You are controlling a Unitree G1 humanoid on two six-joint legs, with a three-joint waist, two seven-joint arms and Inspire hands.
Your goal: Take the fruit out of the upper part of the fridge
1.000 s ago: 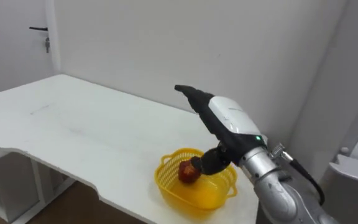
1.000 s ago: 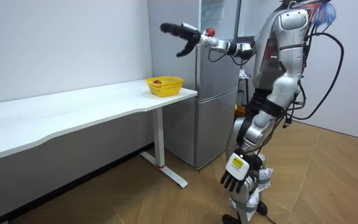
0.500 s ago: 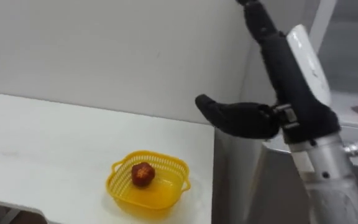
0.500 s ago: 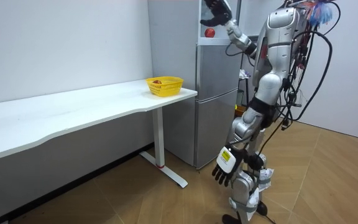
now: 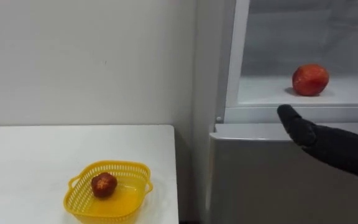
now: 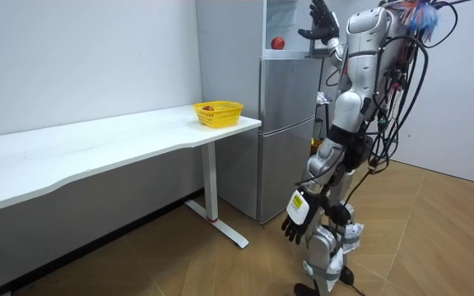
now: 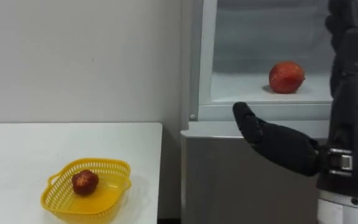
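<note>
A red fruit [image 5: 310, 79] lies on the white shelf of the open upper fridge [image 5: 303, 93]; the room view has it at the fridge's top [image 6: 278, 43]. My right hand [image 7: 353, 118] is raised in front of that compartment, open, fingers [image 7: 347, 37] pointing up and thumb [image 7: 260, 134] stretched left. It holds nothing and is just right of and nearer than the fruit, apart from it. The left hand [image 6: 296, 222] hangs relaxed by my leg. I stand facing the fridge.
A yellow basket [image 5: 79, 199] holding a dark red fruit [image 5: 104, 184] sits at the white table's [image 5: 17, 162] end, next to the fridge. The grey lower fridge door [image 5: 272, 180] is shut. A white wall stands behind the table.
My view has swung right from the table to the fridge as I turned. The right hand went from above the basket up to the open upper compartment. The left arm stays hanging.
</note>
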